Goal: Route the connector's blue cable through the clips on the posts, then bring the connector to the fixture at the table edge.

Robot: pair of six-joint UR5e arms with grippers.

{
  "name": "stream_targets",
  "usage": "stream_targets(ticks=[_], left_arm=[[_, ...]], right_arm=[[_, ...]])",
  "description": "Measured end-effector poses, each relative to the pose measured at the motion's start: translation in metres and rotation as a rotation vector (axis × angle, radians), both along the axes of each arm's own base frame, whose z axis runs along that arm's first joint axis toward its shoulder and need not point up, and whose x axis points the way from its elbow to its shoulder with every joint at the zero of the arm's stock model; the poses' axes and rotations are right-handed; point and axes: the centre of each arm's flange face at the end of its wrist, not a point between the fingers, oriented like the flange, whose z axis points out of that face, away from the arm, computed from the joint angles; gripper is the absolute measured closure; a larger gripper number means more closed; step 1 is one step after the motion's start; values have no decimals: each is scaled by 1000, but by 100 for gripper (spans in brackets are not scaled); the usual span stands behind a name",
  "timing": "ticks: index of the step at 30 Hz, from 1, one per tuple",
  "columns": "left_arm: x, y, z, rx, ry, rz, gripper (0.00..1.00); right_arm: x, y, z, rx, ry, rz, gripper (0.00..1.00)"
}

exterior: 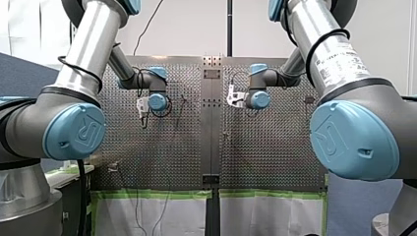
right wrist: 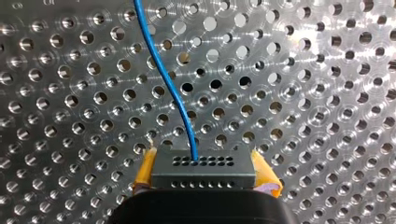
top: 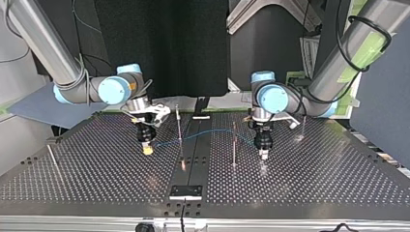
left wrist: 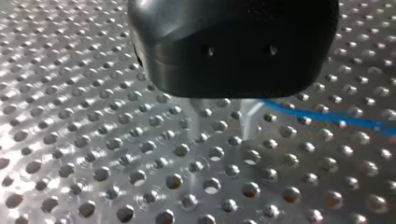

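Records my right gripper [top: 147, 149] with yellow pads [right wrist: 145, 169] clamped on the grey connector [right wrist: 203, 170], low over the perforated table [top: 96, 169] at the top view's left. Traces the blue cable [right wrist: 163, 70] past 2 posts [top: 234, 145] toward my left gripper [left wrist: 223, 122]. Finds its metal fingers [left wrist: 250, 120] apart, cable running up to 1 finger.

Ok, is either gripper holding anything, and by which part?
My right gripper clamps the grey connector by its two ends. My left gripper holds the blue cable's other end at one finger, fingers apart.
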Motion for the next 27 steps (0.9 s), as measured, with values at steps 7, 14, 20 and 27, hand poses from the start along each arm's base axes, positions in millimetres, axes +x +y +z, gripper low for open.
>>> stream_targets(ticks=[7,14,20,27], left_arm=[[-3,2,-3,7,31,8,0],[-13,-2,-7,-14,71,9,0],[-27,-6,3,-65,37,-42,0],[-47,-12,17,-130,-14,-115,0]], right_arm=[[0,1,-1,8,6,1,100],[1,3,-2,12,8,3,100],[2,3,-2,15,11,4,100],[3,5,-2,17,11,7,100]])
